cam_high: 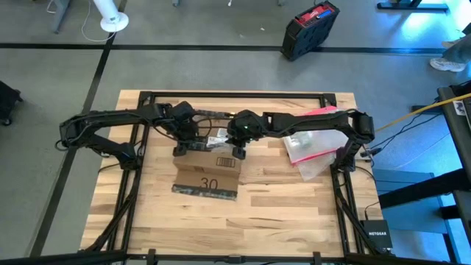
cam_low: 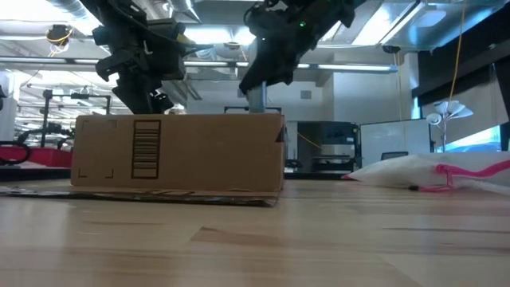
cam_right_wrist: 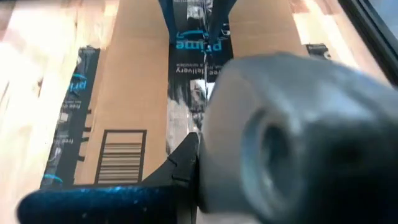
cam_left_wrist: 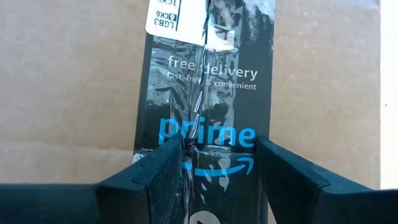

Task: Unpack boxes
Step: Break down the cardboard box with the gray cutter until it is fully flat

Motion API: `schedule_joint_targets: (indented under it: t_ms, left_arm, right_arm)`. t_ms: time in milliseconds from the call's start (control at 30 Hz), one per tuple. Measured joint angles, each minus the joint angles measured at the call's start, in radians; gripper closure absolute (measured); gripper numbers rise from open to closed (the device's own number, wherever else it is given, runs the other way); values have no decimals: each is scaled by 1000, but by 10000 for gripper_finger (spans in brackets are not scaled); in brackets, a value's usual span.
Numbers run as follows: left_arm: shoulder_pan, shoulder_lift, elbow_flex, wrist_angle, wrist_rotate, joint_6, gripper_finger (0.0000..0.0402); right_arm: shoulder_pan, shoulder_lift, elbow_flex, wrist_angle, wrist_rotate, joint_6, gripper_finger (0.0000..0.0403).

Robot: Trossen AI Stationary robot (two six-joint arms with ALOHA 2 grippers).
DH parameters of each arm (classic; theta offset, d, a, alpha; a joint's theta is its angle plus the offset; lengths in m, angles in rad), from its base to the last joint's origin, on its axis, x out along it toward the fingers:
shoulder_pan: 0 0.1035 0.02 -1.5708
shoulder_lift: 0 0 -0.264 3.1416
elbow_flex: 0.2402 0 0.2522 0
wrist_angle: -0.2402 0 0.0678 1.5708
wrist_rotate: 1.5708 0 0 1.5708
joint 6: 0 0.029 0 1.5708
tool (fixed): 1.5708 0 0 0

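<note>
The brown cardboard box [cam_high: 210, 163] [cam_low: 179, 151] stands on the table with its bottom flaps spread open. A black printed tape strip [cam_left_wrist: 208, 93] runs along its top, beside a white label [cam_left_wrist: 177, 15]. A bottom flap with black tape [cam_high: 206, 190] [cam_low: 151, 194] lies at the foot of the box's near side. My left gripper [cam_high: 180, 149] [cam_left_wrist: 217, 174] is open above the left end of the box top, its fingers straddling the tape. My right gripper [cam_high: 239, 151] [cam_low: 256, 96] hangs over the right end of the box top. A blurred grey shape [cam_right_wrist: 292, 137] fills much of the right wrist view. My left gripper comes from above, pointing down, onto the black tape strip [cam_left_wrist: 214, 140] near the left end of the box top. One fingertip [cam_left_wrist: 168, 168] sits at the tape's crinkled middle seam, the other [cam_left_wrist: 283, 177] at the tape's edge. The box stays flat on the table.
A clear plastic pouch with a pink-red edge [cam_high: 313, 143] [cam_low: 434, 170] lies on the table to the right of the box. A black frame [cam_high: 235, 94] runs around the table's edges. A black and red case [cam_high: 309, 29] stands on the floor beyond the far edge.
</note>
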State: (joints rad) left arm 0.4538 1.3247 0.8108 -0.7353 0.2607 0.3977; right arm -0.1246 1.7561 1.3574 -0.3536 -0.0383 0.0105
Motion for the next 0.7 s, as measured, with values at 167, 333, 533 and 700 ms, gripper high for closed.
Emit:
schedule_joint_targets:
  t_ms: [167, 333, 533, 700]
  left_arm:
    - [0, 0, 0, 5, -1, -3, 201]
    - [0, 0, 1, 17, 0, -9, 201]
    - [0, 0, 2, 24, 1, -18, 201]
    - [0, -1, 3, 19, -5, -21, 201]
  right_arm:
    - [0, -16, 2, -92, -2, -5, 331]
    - [0, -41, 1, -145, 1, -8, 331]
    - [0, -98, -2, -199, 12, -11, 331]
    - [0, -154, 1, -278, 13, -11, 331]
